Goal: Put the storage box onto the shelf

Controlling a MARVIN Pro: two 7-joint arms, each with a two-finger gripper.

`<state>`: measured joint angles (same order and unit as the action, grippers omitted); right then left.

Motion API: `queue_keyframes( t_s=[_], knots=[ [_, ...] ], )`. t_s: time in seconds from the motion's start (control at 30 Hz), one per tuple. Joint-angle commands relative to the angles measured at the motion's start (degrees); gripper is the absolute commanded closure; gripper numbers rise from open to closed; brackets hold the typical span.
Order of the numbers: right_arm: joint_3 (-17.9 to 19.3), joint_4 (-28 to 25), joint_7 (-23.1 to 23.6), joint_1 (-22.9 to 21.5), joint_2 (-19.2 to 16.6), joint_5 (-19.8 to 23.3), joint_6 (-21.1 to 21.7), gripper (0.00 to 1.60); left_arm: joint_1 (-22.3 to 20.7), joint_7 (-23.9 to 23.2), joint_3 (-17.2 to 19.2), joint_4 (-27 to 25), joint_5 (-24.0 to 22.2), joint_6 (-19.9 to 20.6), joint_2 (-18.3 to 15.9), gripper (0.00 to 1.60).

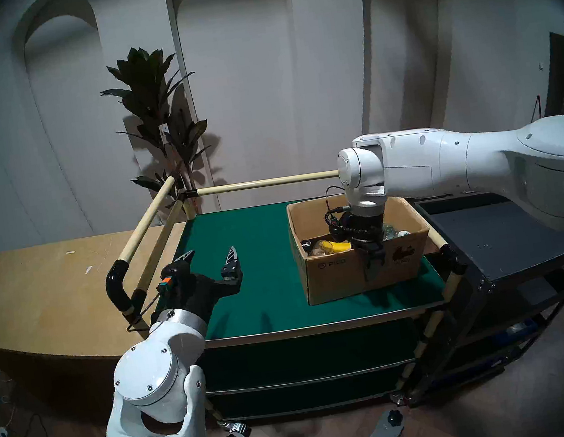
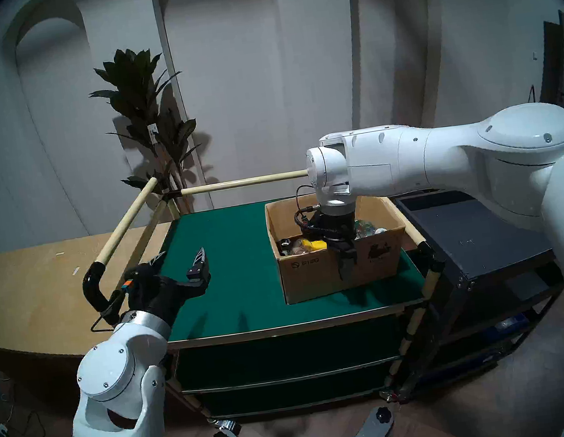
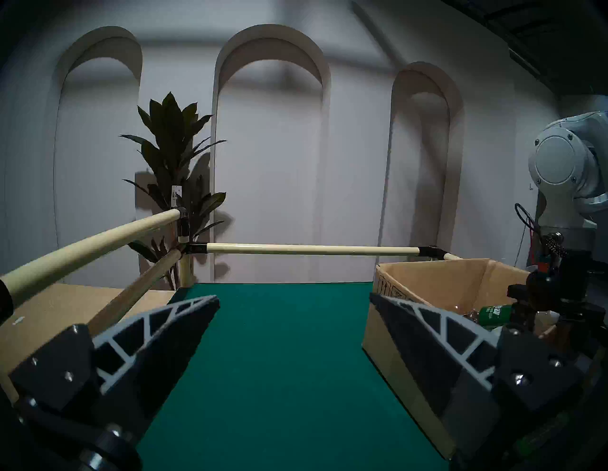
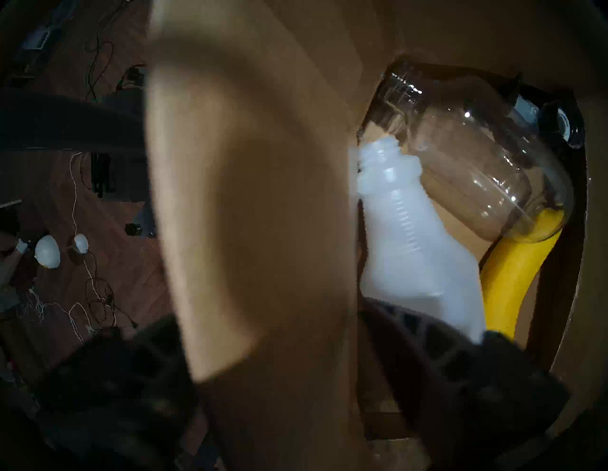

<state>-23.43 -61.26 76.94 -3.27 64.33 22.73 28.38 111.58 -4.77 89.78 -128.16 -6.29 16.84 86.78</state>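
The brown cardboard storage box [image 1: 338,277] [image 2: 313,276] with a "PICO" logo stands open on the right part of the shelf's green top board [image 1: 263,251] [image 2: 242,253]. My right gripper [image 1: 373,254] [image 2: 346,258] reaches down from above and is shut on the box's front wall, one finger outside and one inside. In the right wrist view the wall [image 4: 256,197] fills the gap of that gripper [image 4: 266,315]. My left gripper [image 1: 213,254] [image 2: 183,256] [image 3: 292,299] is open and empty over the board's left part [image 3: 279,361], left of the box [image 3: 444,283].
Inside the box lie a white bottle [image 4: 411,246], a clear bottle [image 4: 477,164] and a banana [image 4: 513,279]. Cream rails [image 1: 261,183] run along the shelf's back and left. A black metal cart [image 1: 489,232] stands to the right, a wooden counter [image 1: 31,281] to the left, and a plant [image 1: 157,122] behind.
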Motion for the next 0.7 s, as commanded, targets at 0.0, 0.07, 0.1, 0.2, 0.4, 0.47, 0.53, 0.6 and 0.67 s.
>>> queue_keyframes(
  t_s=[0.0,0.07,0.1,0.2,0.4,0.47,0.53,0.6,0.67],
  knots=[
    [0.13,0.22,1.44,-1.47,-0.21,0.2,-0.11,0.0,-0.18,-0.13,0.08,-1.27,-0.03,-0.18,-0.1,0.0],
    [0.03,0.03,1.45,-1.96,-0.48,0.29,-0.15,0.0,-0.18,-0.12,0.08,-1.27,-0.03,-0.19,-0.1,0.0],
    [0.01,-0.15,1.5,-2.24,-0.63,0.31,-0.09,0.0,-0.19,-0.12,0.08,-1.26,-0.03,-0.19,-0.1,0.0],
    [0.01,-0.63,1.69,-3.32,-1.23,0.31,0.02,0.0,-0.2,-0.12,0.07,-1.25,-0.03,-0.2,-0.1,0.0],
    [-0.02,-1.23,1.89,-5.34,-2.68,0.1,-0.3,0.0,-0.21,-0.11,0.07,-1.22,-0.02,-0.21,-0.09,0.0],
    [0.05,-1.43,1.93,-6.09,-3.16,0.03,-0.54,0.0,-0.22,-0.11,0.07,-1.21,-0.02,-0.21,-0.09,0.0],
    [0.06,-1.7,2.16,-6.97,-3.67,-0.02,-0.71,0.0,-0.23,-0.11,0.07,-1.19,-0.02,-0.22,-0.09,0.0],
    [0.25,-2.33,2.37,-8.0,-4.3,0.05,-0.7,0.0,-0.23,-0.1,0.06,-1.18,-0.02,-0.22,-0.08,0.0],
    [0.33,-2.89,2.93,-8.99,-4.8,0.04,-0.82,0.0,-0.24,-0.1,0.06,-1.17,-0.02,-0.23,-0.08,0.0]
  ],
)
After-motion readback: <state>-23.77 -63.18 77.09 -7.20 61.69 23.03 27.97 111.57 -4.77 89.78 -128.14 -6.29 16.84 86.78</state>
